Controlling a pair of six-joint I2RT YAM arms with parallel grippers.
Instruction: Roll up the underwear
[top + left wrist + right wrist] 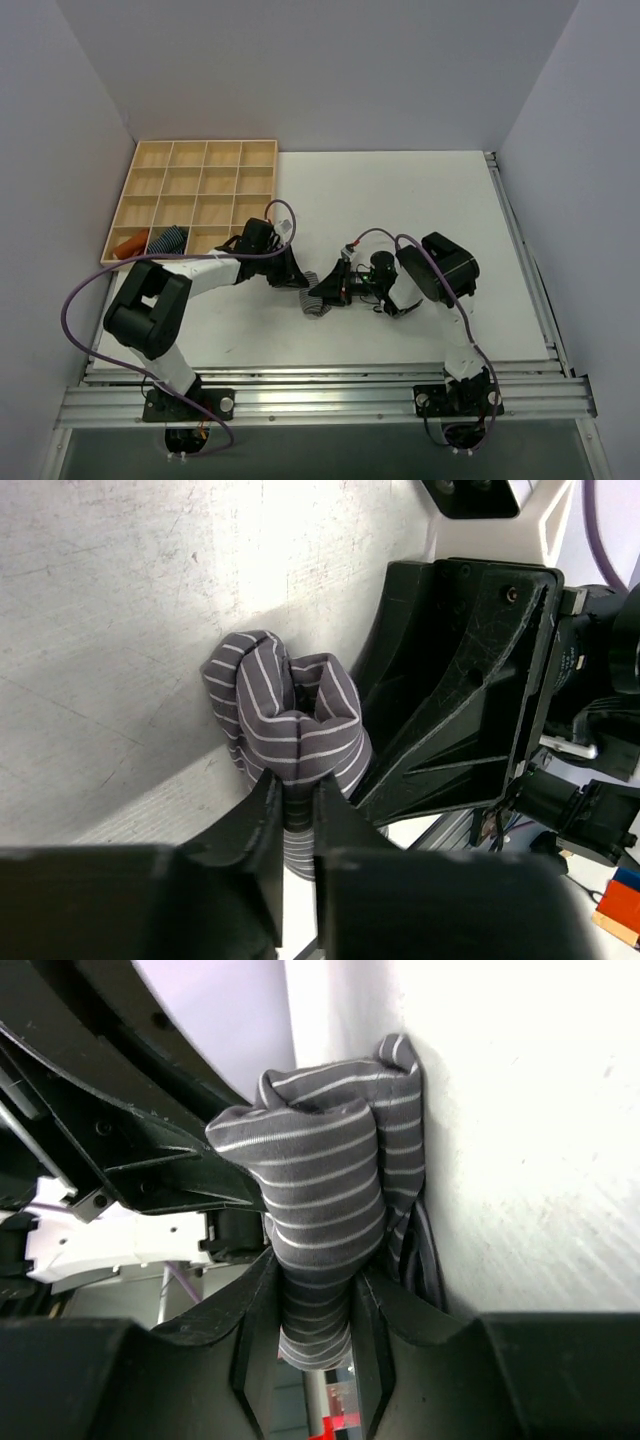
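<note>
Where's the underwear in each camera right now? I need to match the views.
Top external: underwear mid-table, between left gripper and right gripper.
Left wrist: centre frame, pinched at its lower end.
Right wrist: centre frame, between the fingers.
Shared landmark: the white table.

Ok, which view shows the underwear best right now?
Right wrist: the underwear fills the frame, bunched up, stripes and folds clear. Left wrist shows its curled end from the other side; the top view shows only a small distant patch.
</note>
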